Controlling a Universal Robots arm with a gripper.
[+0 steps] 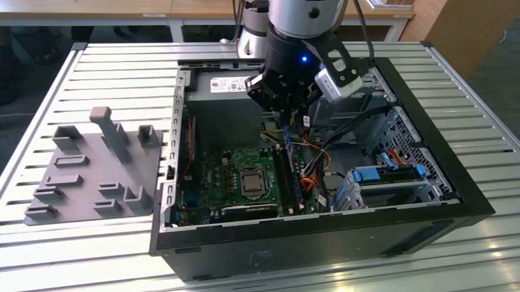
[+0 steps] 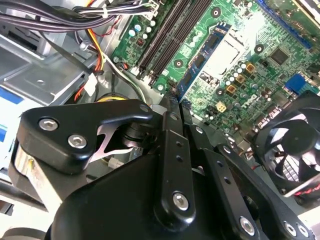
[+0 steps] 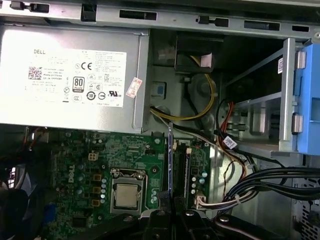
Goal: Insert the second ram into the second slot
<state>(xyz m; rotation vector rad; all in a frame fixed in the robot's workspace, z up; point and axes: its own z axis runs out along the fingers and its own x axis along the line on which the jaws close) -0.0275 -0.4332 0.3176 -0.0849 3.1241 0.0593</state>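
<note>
My gripper (image 1: 284,120) hangs inside the open computer case (image 1: 455,182), above the green motherboard (image 1: 219,176). It is shut on the second ram (image 3: 171,155), a thin dark-blue stick seen edge-on that sticks out from between the fingers (image 3: 161,216). In the second wrist view the ram (image 2: 202,62) runs out from the gripper (image 2: 172,107) over the board. The stick is held above the long dark memory slots (image 3: 186,172), next to the processor socket (image 3: 125,195), and is not touching them. In the exterior view the slots (image 1: 286,176) lie just below the gripper. Which slot the stick lines up with I cannot tell.
The grey power supply (image 3: 65,80) sits in the case's far left corner. Bundled cables (image 3: 270,180) cross beside the slots, toward the drive cage with blue latches (image 1: 390,173). A black fan (image 2: 292,150) sits near the board's edge. On the slatted table stands a grey parts fixture (image 1: 97,164).
</note>
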